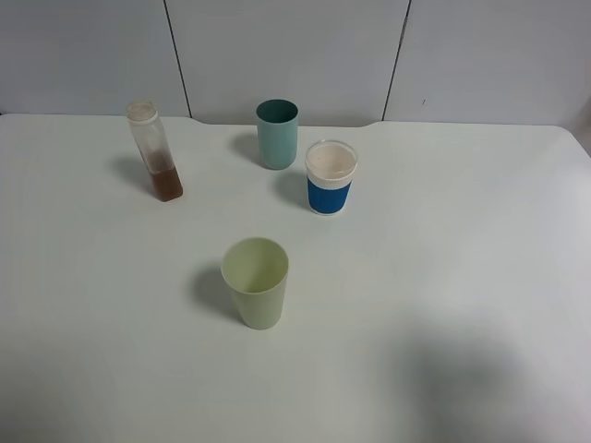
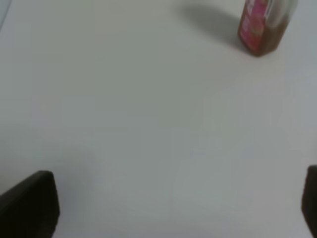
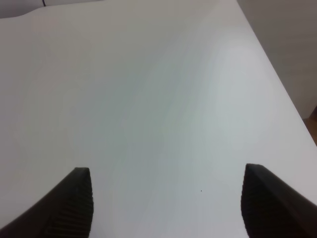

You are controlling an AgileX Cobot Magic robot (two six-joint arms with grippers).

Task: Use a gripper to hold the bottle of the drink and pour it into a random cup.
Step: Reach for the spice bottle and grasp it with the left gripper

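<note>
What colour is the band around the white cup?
Blue. The band on the white cup shows best in the exterior high view.

The right gripper hangs with its two dark ribbed fingers spread wide apart. The white table shows between them and ahead of the fingertips.

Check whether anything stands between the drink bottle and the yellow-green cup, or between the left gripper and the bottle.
Nothing visible. Bare table lies between the bottle and the yellow-green cup; the teal cup and blue-banded cup stand off that line. The open left gripper faces the bottle across bare table.
</note>
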